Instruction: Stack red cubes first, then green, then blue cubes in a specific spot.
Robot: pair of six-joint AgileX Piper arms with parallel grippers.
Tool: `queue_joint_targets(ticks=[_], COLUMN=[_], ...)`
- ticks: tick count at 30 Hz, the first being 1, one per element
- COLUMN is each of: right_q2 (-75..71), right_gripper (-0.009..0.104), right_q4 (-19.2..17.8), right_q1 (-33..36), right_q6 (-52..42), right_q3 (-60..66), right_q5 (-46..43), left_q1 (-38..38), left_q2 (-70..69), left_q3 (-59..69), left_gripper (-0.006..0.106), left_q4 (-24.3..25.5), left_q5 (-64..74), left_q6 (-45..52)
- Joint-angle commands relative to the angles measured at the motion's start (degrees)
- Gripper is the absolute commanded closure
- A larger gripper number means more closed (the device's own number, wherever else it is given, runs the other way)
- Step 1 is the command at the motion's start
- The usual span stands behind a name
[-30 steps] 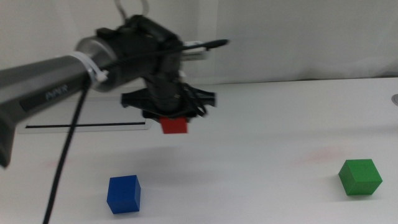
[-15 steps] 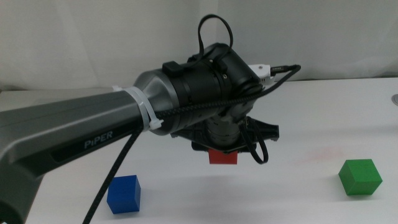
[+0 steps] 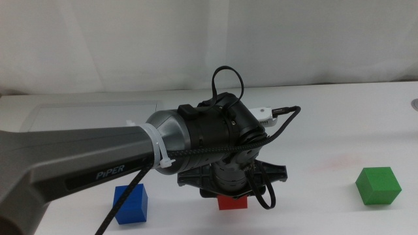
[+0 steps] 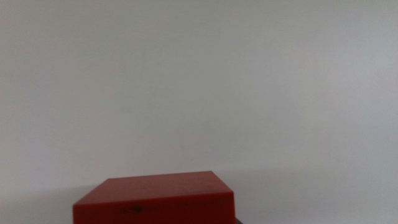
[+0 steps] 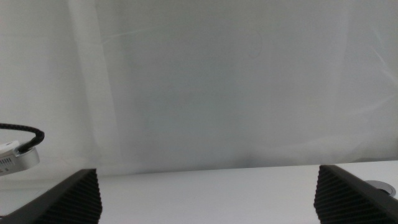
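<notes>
White tabletop (image 3: 339,124) fills most of the middle view, plain and matte, with a pale backdrop behind it. A grey-rimmed flat panel (image 3: 98,111) lies on the far left part of the table.

The left arm (image 3: 72,170) is the biggest object over the table: a grey tube marked PIPER coming in from the left, ending in a dark wrist with a looped black cable. Its left gripper (image 3: 232,196) points down near the front middle of the table and is closed on the red cube (image 3: 232,202). The jaws themselves are mostly hidden under the wrist, so the grip is judged from the cube sitting directly beneath it. The cube's lower edge looks to be at or very near the table surface; contact cannot be confirmed from this angle. In the left wrist view the red cube (image 4: 155,198) fills the lower centre against bare white table.

The right gripper (image 5: 208,193) waits off to the side; in its own wrist view the two dark jaws stand wide apart with nothing between them.

The blue cube (image 3: 130,203) rests on the table to the left of the red cube, partly behind the arm's cable. The green cube (image 3: 378,185) rests well apart on the right.
</notes>
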Motion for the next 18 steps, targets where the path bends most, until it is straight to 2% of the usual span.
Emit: queue_joint_targets(ticks=[1, 5, 18], right_q2=[0.30, 0.30, 0.30], right_gripper=[0.003, 0.003, 0.003], right_q4=[-0.23, -0.23, -0.23], right_q1=[0.20, 0.20, 0.20], right_q6=[-0.37, -0.37, -0.37], right_q3=[-0.07, -0.07, -0.07], right_q5=[0.10, 0.10, 0.10], left_q1=[-0.14, -0.14, -0.14], left_q2=[-0.33, 0.18, 4.46], left_q3=[0.32, 0.32, 0.32], left_gripper=[0.103, 0.103, 0.103], left_q4=[0.61, 2.47, 1.49], left_q5=[-2.00, -2.27, -1.49], left_q6=[-2.61, -5.41, -2.98])
